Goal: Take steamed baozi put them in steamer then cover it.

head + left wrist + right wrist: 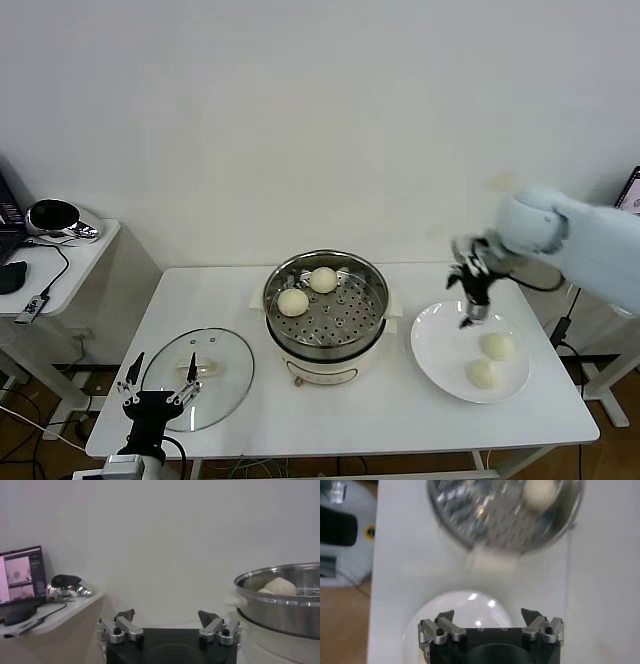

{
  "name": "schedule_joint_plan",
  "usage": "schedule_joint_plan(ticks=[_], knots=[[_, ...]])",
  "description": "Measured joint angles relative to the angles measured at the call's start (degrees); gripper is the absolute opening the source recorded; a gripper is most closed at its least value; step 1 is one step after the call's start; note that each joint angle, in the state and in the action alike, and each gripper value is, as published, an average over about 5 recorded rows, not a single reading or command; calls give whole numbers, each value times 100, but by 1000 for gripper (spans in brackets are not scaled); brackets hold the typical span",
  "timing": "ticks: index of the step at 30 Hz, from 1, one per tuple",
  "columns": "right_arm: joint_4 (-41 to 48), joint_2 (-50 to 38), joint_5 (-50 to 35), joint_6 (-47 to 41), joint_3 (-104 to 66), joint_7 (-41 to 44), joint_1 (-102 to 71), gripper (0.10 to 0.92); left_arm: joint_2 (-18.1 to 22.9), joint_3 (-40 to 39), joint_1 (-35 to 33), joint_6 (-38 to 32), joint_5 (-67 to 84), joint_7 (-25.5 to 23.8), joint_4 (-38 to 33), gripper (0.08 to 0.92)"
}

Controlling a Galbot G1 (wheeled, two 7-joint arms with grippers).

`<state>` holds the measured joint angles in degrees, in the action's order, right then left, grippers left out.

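Note:
The steamer (325, 350) stands mid-table with two baozi on its perforated tray, one at the back (323, 280) and one at the left (293, 302). Two more baozi (498, 346) (483, 373) lie on the white plate (432, 345) to its right. My right gripper (472, 312) hangs open and empty above the plate's far left part; in its wrist view (488, 616) the plate (465, 607) is under it and the steamer (490, 525) beyond, with one baozi (540, 492). The glass cover (225, 385) lies flat at the table's front left. My left gripper (160, 388) is open, parked high beside it.
A side table (85, 250) at the far left carries a laptop, a mouse and a shiny object. In the left wrist view the steamer pot (280, 605) is at one side with a baozi (280, 586) showing over its rim. A wall rises behind the table.

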<state>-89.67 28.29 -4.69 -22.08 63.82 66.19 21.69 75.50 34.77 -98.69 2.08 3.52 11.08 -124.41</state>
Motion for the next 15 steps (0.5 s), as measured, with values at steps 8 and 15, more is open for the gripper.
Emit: schedule_joint_plan(ticks=[8, 15], knots=[[169, -277, 818, 407, -1154, -65, -1595, 823, 52, -6, -34, 3, -67, 1, 17, 823], [391, -291, 1287, 582, -1869, -191, -2534, 823, 60, 14, -76, -3, -78, 4, 5, 823]])
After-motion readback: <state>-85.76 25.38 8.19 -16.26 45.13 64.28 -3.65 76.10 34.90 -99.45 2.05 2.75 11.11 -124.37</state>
